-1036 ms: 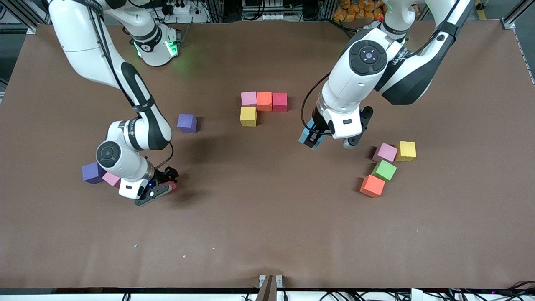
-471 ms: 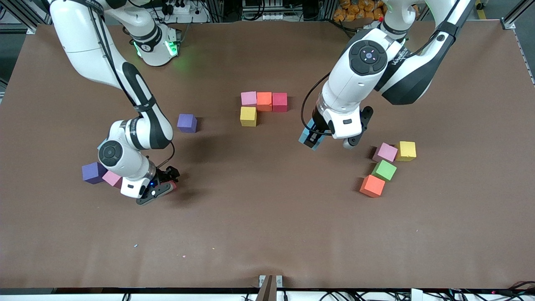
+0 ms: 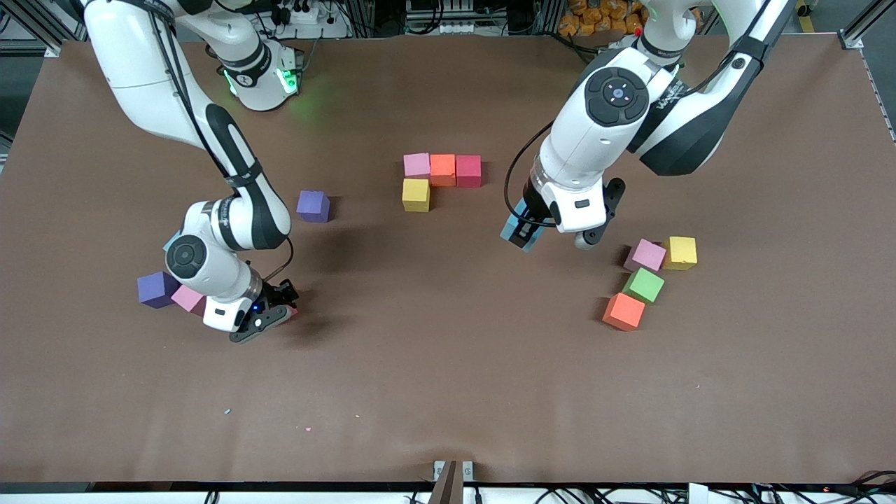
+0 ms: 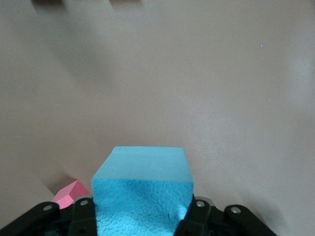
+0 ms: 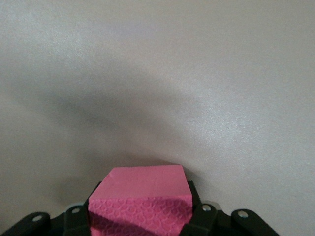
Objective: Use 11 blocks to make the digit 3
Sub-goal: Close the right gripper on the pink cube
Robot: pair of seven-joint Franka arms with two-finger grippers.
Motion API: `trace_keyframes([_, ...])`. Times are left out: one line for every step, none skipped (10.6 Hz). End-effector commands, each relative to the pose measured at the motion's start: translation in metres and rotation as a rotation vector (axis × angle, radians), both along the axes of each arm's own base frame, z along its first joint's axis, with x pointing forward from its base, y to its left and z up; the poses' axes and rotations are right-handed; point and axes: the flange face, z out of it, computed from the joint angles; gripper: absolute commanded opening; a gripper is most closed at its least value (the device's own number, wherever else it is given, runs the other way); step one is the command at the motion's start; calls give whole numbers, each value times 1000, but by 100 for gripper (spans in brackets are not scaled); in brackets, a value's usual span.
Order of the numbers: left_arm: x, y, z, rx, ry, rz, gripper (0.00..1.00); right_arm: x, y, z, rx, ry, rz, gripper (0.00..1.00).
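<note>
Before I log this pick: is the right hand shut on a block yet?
Not yet, still closing: in the right wrist view the right hand has a pink block between its fingers.

Light blue block [image 4: 142,189], pink block [image 5: 140,199], brown table [image 3: 448,364]

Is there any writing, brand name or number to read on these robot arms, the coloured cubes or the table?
Left arm: dark lettering on the white shell, too small and blurred to read.
Blocks, such as the yellow block: plain faces, no text.
Table: no writing or signs.
</note>
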Motion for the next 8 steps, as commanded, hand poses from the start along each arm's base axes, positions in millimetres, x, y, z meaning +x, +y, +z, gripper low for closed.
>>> trace_keyframes([-3,3,8,-9,-5,-10,0,1,2,7,9,-7,11,66])
trace_keyframes([-3,3,8,-9,-5,-10,0,2,-2,6,9,-7,5,66])
trace_keyframes([-3,3,8,-8,-4,-11,0,3,0,5,9,-7,6,66])
trace_keyframes([-3,3,8,-8,-4,-11,0,3,2,7,11,-8,5,66])
trace_keyframes([-3,3,8,-8,-4,-11,0,3,3,9,12,-11,7,66])
trace_keyframes([-3,3,8,-8,-4,-11,0,3,2,11,13,-13,9,66])
trace_keyframes([-3,3,8,-8,-4,-11,0,4,3,13,14,-2,11,66])
trace_keyframes([-3,3,8,-9,-5,-10,0,7,4,19,16,6,11,66])
